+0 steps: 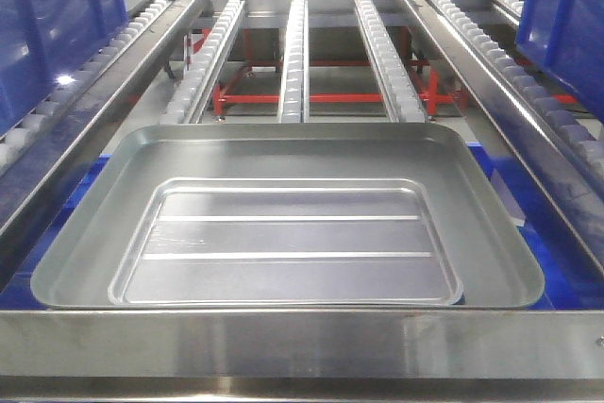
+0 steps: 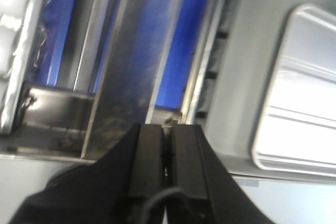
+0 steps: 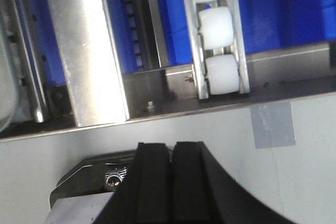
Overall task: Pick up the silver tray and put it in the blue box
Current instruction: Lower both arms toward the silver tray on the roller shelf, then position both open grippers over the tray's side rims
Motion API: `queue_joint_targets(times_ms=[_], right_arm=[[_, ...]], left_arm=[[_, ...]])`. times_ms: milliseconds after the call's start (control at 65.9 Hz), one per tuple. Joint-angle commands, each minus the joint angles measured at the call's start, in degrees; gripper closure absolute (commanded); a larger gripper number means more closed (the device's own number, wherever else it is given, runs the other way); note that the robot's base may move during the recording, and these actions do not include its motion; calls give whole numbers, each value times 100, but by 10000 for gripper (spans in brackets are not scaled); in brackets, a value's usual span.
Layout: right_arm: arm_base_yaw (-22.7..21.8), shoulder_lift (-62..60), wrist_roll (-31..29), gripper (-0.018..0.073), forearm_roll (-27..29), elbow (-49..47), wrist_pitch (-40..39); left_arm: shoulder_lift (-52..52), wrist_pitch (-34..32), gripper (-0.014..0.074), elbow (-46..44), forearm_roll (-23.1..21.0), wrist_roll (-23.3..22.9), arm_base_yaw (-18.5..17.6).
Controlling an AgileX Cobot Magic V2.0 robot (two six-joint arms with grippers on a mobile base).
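The silver tray (image 1: 283,233) lies flat in the front view, its recessed floor with two long ridges facing up. Blue plastic of the blue box (image 1: 505,186) shows beneath its left and right edges, so the tray sits over the box. Neither gripper appears in the front view. In the left wrist view my left gripper (image 2: 168,129) is shut with nothing between its fingers, and part of the tray (image 2: 294,108) lies off to its right. My right gripper (image 3: 171,148) is also shut and empty, above a grey surface beside a roller rail (image 3: 218,30).
A steel bar (image 1: 302,342) crosses in front of the tray. Roller conveyor lanes (image 1: 294,54) run away behind it. Tall blue crates stand at the upper left (image 1: 57,16) and upper right (image 1: 566,7). A red frame (image 1: 321,98) sits under the rollers.
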Motion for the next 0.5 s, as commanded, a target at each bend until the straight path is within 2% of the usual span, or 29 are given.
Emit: queue_joint_targets(times_ms=[0,46,91,152,182,243,288,364,486], right_arm=[[209,-47,238,499,121,-305,-52],[401,-30,544,499,79,-372,12],[631,27,901,494,-61,-466,38],[976,173,1425,484,-492,-616,52],[1180,271,1754,484,-766,-720,66],[1557,486,2313,484,-1189,-962,110],[1846,652,2536,484,-1390,-1113,110],[2226,1000,2729,484,-1454,-1415,59],[2689,1514,2730,484,-1269,-1863,28]], left_arm=[[-93,31,603,-471,203,-41,-286],[-58,-30,603,-598,470,-275,-497],[28,-41,603,-747,1088,-827,-824],[155,3,603,-947,2001,-1810,-1249],[241,22,603,-1018,2336,-2296,-1488],[424,91,603,-1195,2827,-2914,-1896],[564,157,603,-1318,2860,-3033,-2114],[856,183,603,-1518,2504,-3067,-2389],[1220,196,602,-1727,1908,-3067,-2495]])
